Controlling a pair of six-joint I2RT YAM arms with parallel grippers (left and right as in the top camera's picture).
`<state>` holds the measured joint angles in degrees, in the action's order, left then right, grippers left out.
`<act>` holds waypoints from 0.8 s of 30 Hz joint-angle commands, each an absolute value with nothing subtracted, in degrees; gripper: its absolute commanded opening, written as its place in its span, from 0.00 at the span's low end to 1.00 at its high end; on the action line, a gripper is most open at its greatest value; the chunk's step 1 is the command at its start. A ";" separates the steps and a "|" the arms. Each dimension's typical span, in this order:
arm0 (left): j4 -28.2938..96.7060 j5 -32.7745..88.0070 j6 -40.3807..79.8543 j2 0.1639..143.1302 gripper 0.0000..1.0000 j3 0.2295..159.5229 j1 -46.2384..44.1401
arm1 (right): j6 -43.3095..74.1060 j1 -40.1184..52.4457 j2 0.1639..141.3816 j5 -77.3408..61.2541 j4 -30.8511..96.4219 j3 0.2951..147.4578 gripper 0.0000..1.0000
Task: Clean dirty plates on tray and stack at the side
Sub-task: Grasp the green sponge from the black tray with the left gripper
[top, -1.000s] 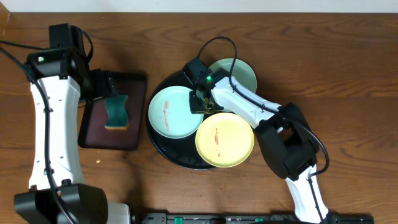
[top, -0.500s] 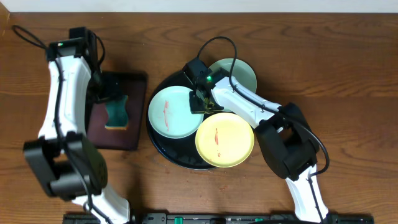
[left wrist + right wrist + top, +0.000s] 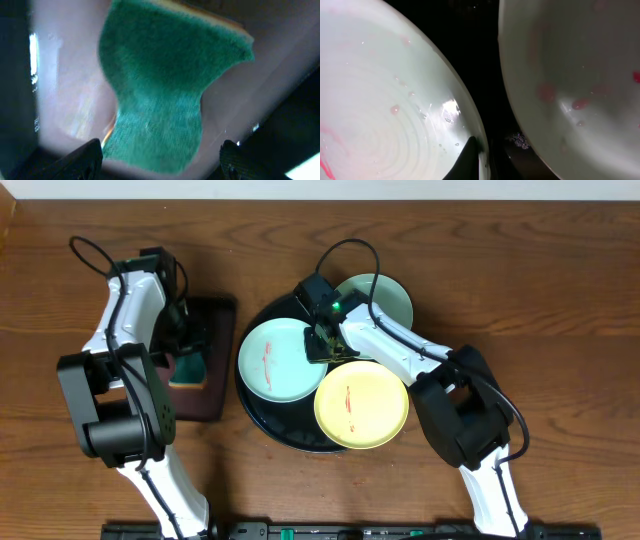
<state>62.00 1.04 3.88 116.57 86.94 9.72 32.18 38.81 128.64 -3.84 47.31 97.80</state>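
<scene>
Near edge of the surface (image 3: 560, 480): yellow plate (image 3: 362, 405) with one thin red streak. It lies on the near-right part of the black tray (image 3: 272, 426) and overhangs the rim.

Middle: left mint plate (image 3: 278, 360), red smear near its centre, on the tray's left half. The right pincer (image 3: 322, 340) sits low at this plate's right rim, in the gap toward the far mint plate (image 3: 388, 298). The wrist view shows one dark fingertip (image 3: 470, 159) against the rim. The other finger shows just outside the rim, but I cannot tell whether it is pinching the plate or only resting there.

Toward the left edge: brown tray (image 3: 208, 395) with the green sponge (image 3: 165, 90) lying flat on it. The left pincer (image 3: 159, 162) hangs over the sponge, spread wide, with a tip to either side.

Far side: the far mint plate on the tray's far-right part, with faint pink spots.

All three plates are on the tray; none is stacked at the side.

Step in hand, as I read it: pick up the sponge.
- Lower straight down until the tips bracket the sponge's narrowed waist.
- Close firmly, since the foam will likely squash.
- Leave enough sponge below the tips to wipe with.
- Lift clear of the brown tray's rim before crossing to the mint plate.
</scene>
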 commanded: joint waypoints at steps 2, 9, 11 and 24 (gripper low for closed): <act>58.17 1.93 0.36 116.46 0.76 83.40 11.55 | 31.20 39.44 130.21 -4.99 47.33 97.43 0.05; 48.62 2.61 -0.75 116.46 0.71 77.97 13.17 | 31.22 39.44 130.21 -4.99 47.24 97.43 0.04; 47.75 2.66 0.21 116.46 0.69 77.30 13.17 | 31.22 39.44 130.21 -4.99 47.22 97.43 0.04; 46.78 2.59 3.55 116.46 0.21 77.14 13.17 | 31.24 39.44 130.21 -4.97 46.92 97.43 0.03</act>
<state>46.70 3.68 2.92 116.57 78.06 12.93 32.01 38.81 128.64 -3.84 47.24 97.78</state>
